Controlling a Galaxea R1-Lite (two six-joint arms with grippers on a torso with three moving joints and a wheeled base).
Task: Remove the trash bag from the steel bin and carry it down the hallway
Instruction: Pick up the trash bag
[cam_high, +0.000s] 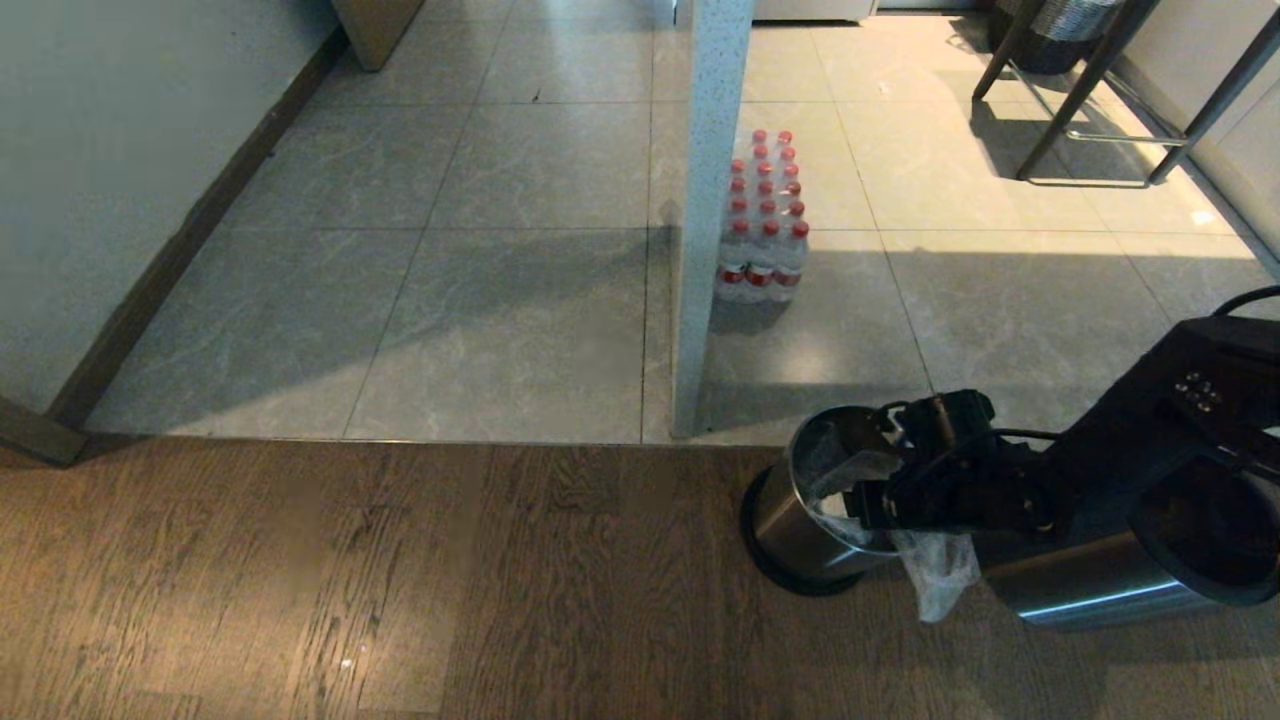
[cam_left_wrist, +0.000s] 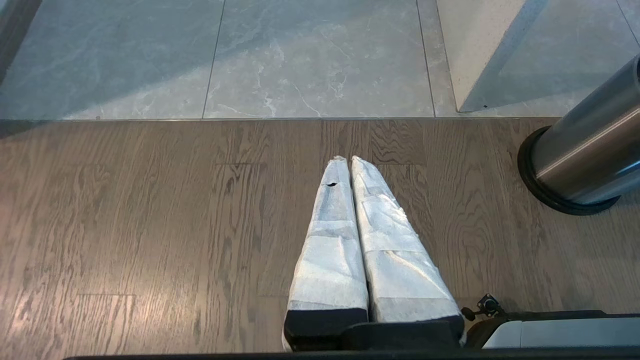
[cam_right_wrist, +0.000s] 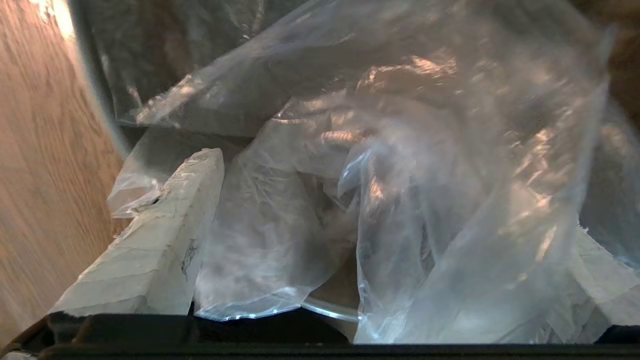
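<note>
sunlight streaks the tiles (cam_high: 560, 330) – long shadows, glare on the plastic (cam_right_wrist: 400, 200), blurred up close.

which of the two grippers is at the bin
The right gripper, open at the steel bin mouth with the clear trash bag between its fingers. The left gripper is shut over bare wood floor.

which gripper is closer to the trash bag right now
Right. The right gripper is open at the steel bin's mouth, fingers either side of the trash bag. The left gripper hangs shut over wood floor, beside the bin.
</note>
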